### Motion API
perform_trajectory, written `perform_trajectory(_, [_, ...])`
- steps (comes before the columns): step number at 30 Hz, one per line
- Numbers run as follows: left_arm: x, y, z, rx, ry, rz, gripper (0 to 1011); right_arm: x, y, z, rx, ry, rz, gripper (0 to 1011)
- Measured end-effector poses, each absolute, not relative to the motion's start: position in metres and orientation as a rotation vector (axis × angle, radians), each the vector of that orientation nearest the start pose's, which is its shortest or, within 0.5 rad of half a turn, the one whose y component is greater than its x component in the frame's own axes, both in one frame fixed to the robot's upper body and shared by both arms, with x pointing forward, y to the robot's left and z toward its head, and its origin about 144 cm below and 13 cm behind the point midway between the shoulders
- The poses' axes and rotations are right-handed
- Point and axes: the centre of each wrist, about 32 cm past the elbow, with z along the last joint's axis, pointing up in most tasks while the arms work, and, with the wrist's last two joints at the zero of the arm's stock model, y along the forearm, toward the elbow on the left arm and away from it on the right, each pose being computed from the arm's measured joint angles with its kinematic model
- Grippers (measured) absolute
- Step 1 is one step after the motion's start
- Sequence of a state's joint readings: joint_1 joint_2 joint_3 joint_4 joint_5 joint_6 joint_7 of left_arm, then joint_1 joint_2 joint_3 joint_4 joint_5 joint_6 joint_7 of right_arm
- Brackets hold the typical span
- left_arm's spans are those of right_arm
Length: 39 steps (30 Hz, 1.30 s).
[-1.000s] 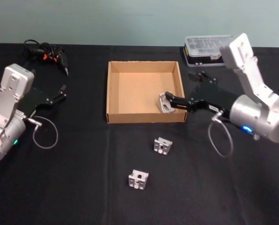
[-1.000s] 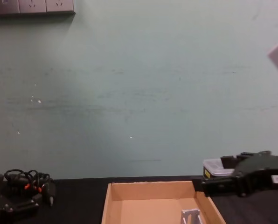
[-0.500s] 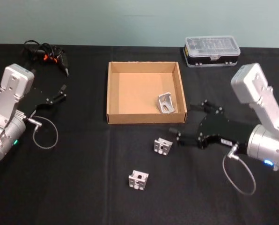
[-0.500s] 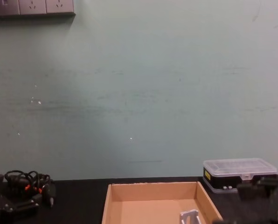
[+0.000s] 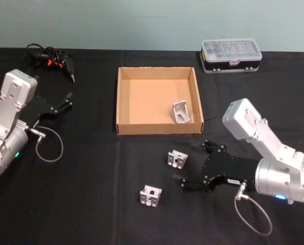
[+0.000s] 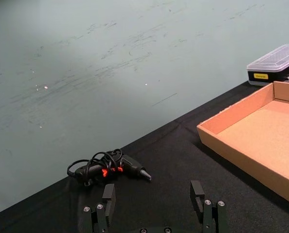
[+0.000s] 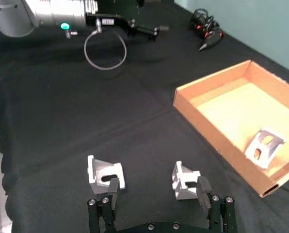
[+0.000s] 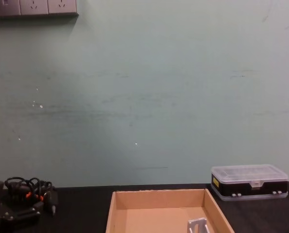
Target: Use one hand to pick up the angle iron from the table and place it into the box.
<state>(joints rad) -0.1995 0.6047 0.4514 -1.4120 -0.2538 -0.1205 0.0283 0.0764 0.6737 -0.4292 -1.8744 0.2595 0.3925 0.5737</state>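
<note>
The right gripper (image 5: pixel 195 164) is held low over the table (image 5: pixel 91 209), in front of the box (image 5: pixel 157 128). Its jaws are spread apart and nothing is gripped between them. A first angle iron (image 5: pixel 177 158) is seen on the table near the fingertips, a little in front of the box. A second angle iron (image 5: pixel 151 195) is seen closer to the robot and slightly to the left. In the right wrist view both pieces are shown just ahead of the open fingers (image 7: pixel 113 187). A third angle iron (image 5: pixel 180 112) is seated inside the box, close to its right wall. The left gripper (image 5: pixel 68 100) is parked over the table's left side, its jaws released and empty. A cable bundle (image 5: pixel 50 56) and a plastic case (image 5: pixel 231 54) are placed along the far edge.
</note>
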Motion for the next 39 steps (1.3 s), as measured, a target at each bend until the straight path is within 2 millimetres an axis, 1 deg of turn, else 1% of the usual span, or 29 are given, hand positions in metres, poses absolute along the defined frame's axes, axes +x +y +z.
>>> perform_trajectory(6, [0.489, 0.310, 1.140, 0.304, -0.285, 1.248, 1011, 0.442, -0.250, 1.213, -0.530, -0.009, -0.559, 1003])
perform_trajectory(13, [0.489, 0.310, 1.140, 0.304, -0.285, 1.248, 1011, 0.448, -0.247, 1.210, -0.534, -0.012, -0.582, 1003])
perform_trajectory(29, [0.489, 0.310, 1.140, 0.304, -0.285, 1.248, 1011, 0.468, -0.238, 1.196, -0.568, -0.001, -0.605, 1003])
perform_trajectory(39, [0.489, 0.310, 1.140, 0.304, -0.285, 1.248, 1011, 0.475, -0.234, 1.189, -0.575, 0.008, -0.610, 1003])
